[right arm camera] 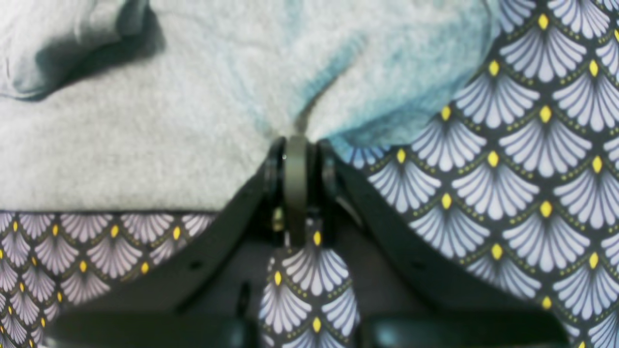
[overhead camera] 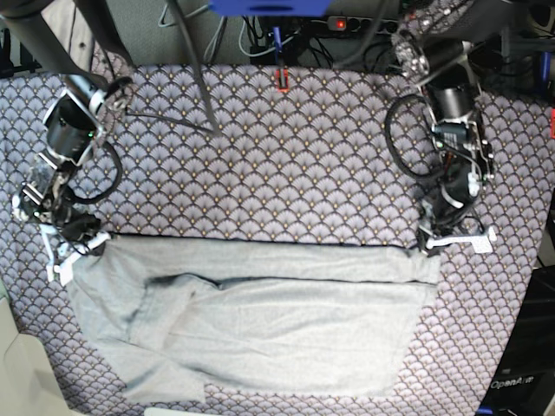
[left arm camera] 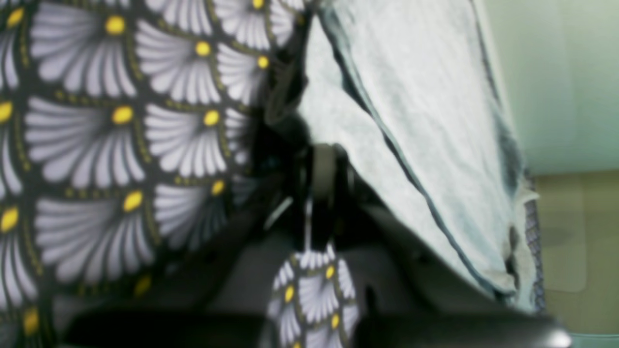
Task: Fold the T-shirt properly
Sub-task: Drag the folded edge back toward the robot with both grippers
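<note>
T-shirt [overhead camera: 260, 321] flat on scallop-patterned cloth [overhead camera: 286, 165]; left gripper [overhead camera: 427, 241] and right gripper [overhead camera: 87, 245] each pinched on a far-edge corner, edge stretched between them

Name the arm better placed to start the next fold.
Neither alone, probably: the left pincer and the right pincer are each shut on a far corner of the T-shirt, its far edge stretched straight between them, so both should move together.

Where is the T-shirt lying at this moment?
In the base view the T-shirt lies spread on the patterned cloth in the near half of the table, its far edge pinched by the right claw and the left claw.
</note>
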`<act>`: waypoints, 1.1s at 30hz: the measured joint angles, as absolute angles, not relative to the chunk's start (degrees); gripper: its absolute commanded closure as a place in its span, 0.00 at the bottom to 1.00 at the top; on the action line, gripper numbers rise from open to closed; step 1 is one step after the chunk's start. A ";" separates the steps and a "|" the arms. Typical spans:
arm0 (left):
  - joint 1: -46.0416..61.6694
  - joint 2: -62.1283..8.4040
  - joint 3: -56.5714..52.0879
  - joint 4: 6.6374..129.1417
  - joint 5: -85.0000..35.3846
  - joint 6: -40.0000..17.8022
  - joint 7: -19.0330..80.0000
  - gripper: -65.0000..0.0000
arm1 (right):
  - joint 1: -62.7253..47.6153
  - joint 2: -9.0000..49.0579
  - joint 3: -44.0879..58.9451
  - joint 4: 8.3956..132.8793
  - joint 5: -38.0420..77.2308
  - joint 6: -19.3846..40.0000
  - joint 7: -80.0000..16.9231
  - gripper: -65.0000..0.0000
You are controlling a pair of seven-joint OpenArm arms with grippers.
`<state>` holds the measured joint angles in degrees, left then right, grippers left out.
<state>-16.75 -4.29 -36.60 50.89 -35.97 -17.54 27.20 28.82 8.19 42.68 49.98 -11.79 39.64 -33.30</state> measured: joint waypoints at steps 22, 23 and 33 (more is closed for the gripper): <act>-10.92 -6.63 -36.64 60.84 -37.28 -17.76 33.17 1.00 | 22.00 7.94 42.94 54.78 -8.80 40.29 -31.03 1.00; -10.76 -6.72 -36.64 61.93 -37.17 -17.80 33.54 1.00 | 20.64 7.64 42.89 56.84 -8.99 40.29 -31.05 1.00; -5.72 -6.70 -36.67 70.54 -37.65 -18.26 36.91 1.00 | 11.22 3.33 42.96 71.90 -10.09 40.66 -33.15 1.00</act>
<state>-5.72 -6.70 -36.67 70.54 -37.65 -18.26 36.91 11.22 3.33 42.96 71.90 -10.09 40.66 -33.15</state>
